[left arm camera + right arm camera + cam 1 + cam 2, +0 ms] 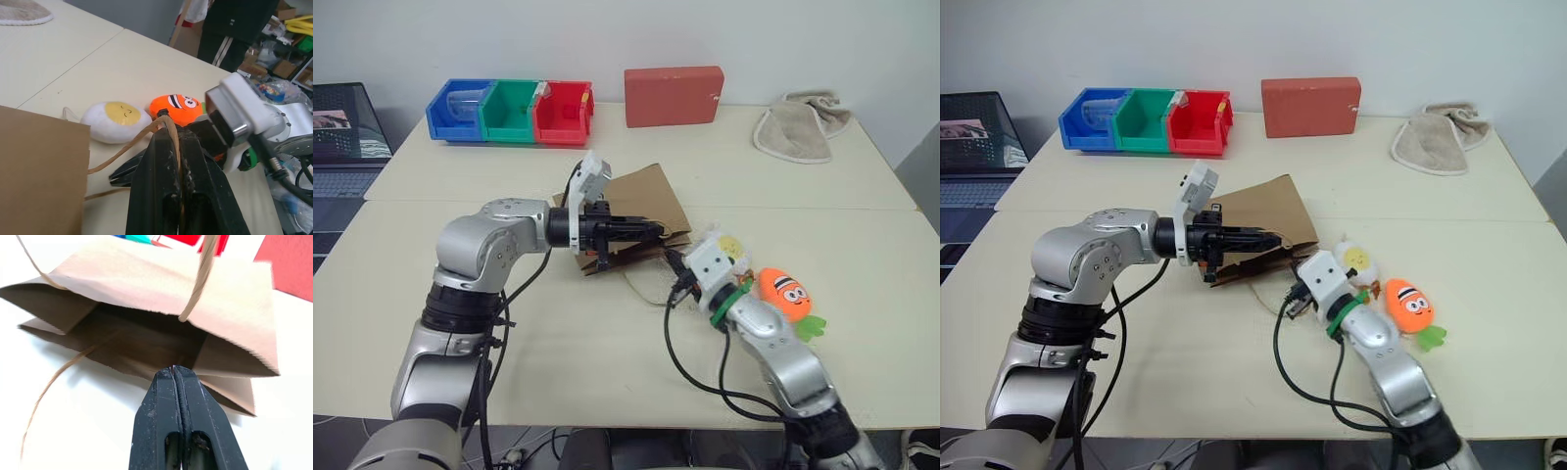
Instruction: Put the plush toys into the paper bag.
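The brown paper bag [646, 196] lies on its side mid-table, its mouth toward me. My left gripper [656, 232] is shut on one twine handle [127, 149] and holds the upper lip raised, so the mouth [146, 340] gapes. My right gripper [173, 369] is shut, its tips at the lower lip of the mouth; I cannot tell whether it pinches the paper. The white egg plush [732, 245] and the orange carrot plush [785, 294] lie on the table just right of my right wrist, outside the bag.
A red box [673, 95] and blue, green and red bins [512, 110] line the far edge. A beige towel [798, 127] lies at the far right. A laptop [342, 137] stands off the table's left. A person [234, 24] stands beyond the table.
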Controlling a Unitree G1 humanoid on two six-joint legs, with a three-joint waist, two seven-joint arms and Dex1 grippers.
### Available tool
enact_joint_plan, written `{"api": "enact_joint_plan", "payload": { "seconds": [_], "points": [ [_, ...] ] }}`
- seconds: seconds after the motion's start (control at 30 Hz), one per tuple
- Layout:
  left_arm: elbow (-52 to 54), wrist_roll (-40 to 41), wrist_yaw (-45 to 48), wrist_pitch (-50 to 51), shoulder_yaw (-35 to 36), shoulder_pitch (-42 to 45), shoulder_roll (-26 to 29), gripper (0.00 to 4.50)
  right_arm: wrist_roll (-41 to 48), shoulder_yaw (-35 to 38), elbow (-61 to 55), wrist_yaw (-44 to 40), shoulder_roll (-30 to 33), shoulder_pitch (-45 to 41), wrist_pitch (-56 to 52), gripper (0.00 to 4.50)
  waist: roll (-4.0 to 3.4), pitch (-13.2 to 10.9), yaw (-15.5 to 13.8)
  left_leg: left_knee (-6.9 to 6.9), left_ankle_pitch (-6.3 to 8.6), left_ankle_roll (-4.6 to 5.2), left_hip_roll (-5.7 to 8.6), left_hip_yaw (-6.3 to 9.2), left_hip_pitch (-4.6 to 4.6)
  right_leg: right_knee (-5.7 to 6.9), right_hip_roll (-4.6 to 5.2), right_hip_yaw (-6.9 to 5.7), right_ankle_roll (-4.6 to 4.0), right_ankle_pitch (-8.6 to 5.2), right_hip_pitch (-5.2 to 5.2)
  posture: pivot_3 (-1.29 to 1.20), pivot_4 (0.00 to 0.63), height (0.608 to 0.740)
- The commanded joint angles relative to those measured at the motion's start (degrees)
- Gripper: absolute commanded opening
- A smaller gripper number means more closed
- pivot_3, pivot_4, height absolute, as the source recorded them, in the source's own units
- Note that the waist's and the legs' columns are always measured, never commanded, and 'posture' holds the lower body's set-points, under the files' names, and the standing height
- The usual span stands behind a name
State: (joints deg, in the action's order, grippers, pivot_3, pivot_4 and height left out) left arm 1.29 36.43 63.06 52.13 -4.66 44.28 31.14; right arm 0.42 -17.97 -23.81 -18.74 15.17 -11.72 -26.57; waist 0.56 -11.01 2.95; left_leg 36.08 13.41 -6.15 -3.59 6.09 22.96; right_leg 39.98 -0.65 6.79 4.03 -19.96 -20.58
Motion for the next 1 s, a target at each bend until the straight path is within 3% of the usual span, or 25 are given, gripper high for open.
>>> {"api": "enact_joint_plan", "payload": {
  "seconds": [0.03, 0.33, 0.63, 1.0],
  "points": [
    [1.0, 2.6, -0.6, 1.8, 1.9, 1.1, -0.5, 0.00, 0.5, 0.5, -2.5, -0.6, -0.6, -0.8, -0.5, 0.02, 0.00, 0.0, 0.2, 0.00, 0.00, 0.00, 0.00, 0.00, -0.01, 0.00, 0.00, 0.00, 0.00, 0.00, 0.00, 0.00, 0.150, 0.740],
    [-0.4, 5.0, -2.4, 5.2, 2.8, 2.7, -1.4, 0.00, -2.2, -1.5, 14.3, 3.6, -9.7, -7.8, 6.3, 0.02, 0.00, 0.0, 0.4, -0.02, -0.01, -0.01, -0.01, 0.01, -0.02, 0.01, -0.01, 0.00, 0.00, 0.00, -0.01, 0.00, 0.150, 0.740],
    [-2.1, 7.2, -5.3, 8.2, 5.6, 4.2, -2.5, 0.00, -7.1, -0.9, 29.6, 9.4, -14.2, -11.6, 16.3, 0.02, 0.00, 0.0, 0.3, -0.05, -0.07, -0.12, -0.01, 0.00, 0.03, 0.00, 0.01, -0.01, 0.00, 0.00, -0.07, 0.00, 0.150, 0.740],
    [-2.6, 8.9, -6.4, 9.9, 7.5, 6.7, -1.9, 0.00, -6.5, 1.1, 35.1, 11.5, -18.6, -13.1, 11.5, 0.02, 0.00, 0.0, 0.5, -0.05, -0.10, -0.18, -0.01, 0.01, 0.01, 0.03, 0.01, -0.01, 0.00, 0.00, -0.07, 0.00, 0.150, 0.740]
  ]
}}
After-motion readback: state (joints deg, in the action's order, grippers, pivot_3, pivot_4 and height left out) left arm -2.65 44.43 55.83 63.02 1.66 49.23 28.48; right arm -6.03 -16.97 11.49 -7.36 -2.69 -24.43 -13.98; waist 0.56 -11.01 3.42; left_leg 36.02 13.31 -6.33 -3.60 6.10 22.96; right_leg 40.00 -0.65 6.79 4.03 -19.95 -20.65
